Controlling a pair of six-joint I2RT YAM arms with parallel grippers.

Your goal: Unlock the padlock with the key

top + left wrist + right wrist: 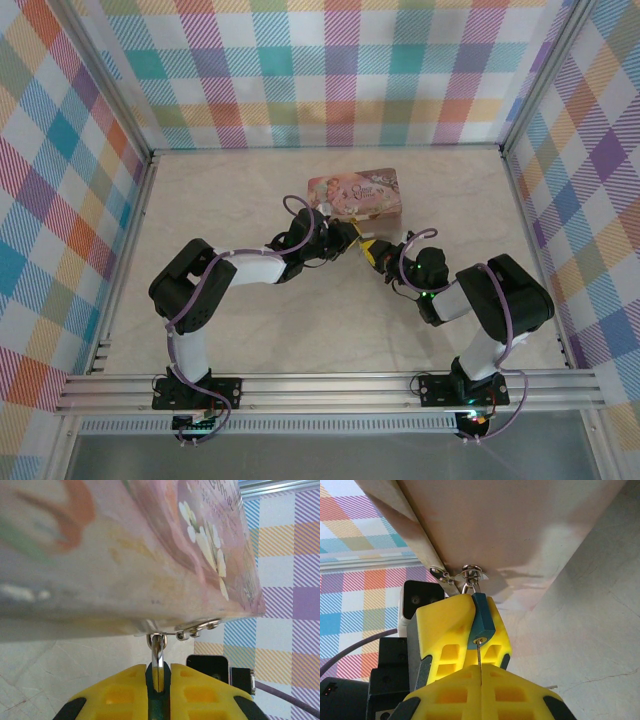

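The padlock (482, 622) is a small teal block whose silver shackle (158, 655) hangs through a ring on the front latch of the pink illustrated tin (355, 193). My left gripper (158, 672) is shut on the padlock body, with its yellow fingers (445, 625) on either side of it. The key (480, 661) is a thin grey blade with its tip in the brass keyhole on the padlock's underside. My right gripper (480, 670) is shut on the key just below the padlock. The two grippers meet in front of the tin (366, 246).
The tin (510, 525) stands on the pale marble-patterned table (230, 195), just behind both grippers. Plaid walls and aluminium frame rails (330, 390) enclose the workspace. The tin's silver latch plate (200, 628) sits next to the shackle ring.
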